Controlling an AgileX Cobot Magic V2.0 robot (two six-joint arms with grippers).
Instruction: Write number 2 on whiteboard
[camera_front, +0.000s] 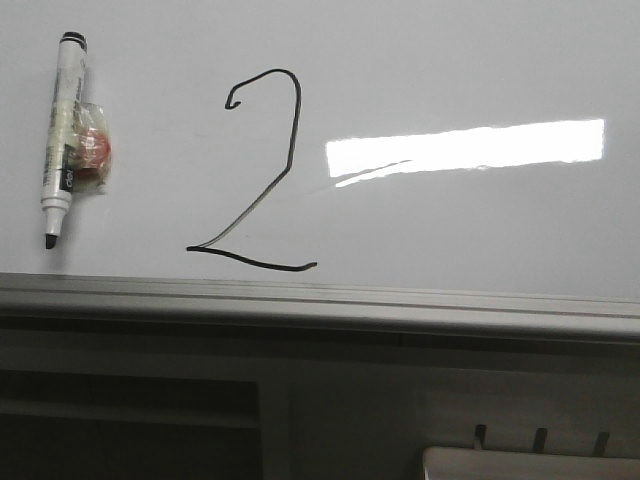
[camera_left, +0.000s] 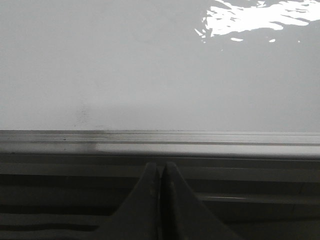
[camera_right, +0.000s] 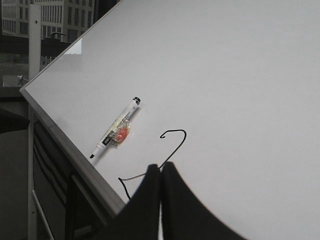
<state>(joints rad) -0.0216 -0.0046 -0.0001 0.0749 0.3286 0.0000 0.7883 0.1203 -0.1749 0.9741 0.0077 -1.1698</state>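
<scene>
A black hand-drawn number 2 stands on the glossy whiteboard, left of a bright light reflection. It also shows in the right wrist view, partly hidden behind my fingers. An uncapped marker with an orange lump taped to it lies on the board left of the figure, tip toward the rail; it shows in the right wrist view too. My right gripper is shut and empty, held back from the figure. My left gripper is shut and empty, below the board's grey edge rail. Neither gripper shows in the front view.
The grey metal rail runs along the board's near edge. Dark cabinet panels lie below it, with a pale object at the lower right. In the right wrist view a white post and windows stand beyond the board's far corner.
</scene>
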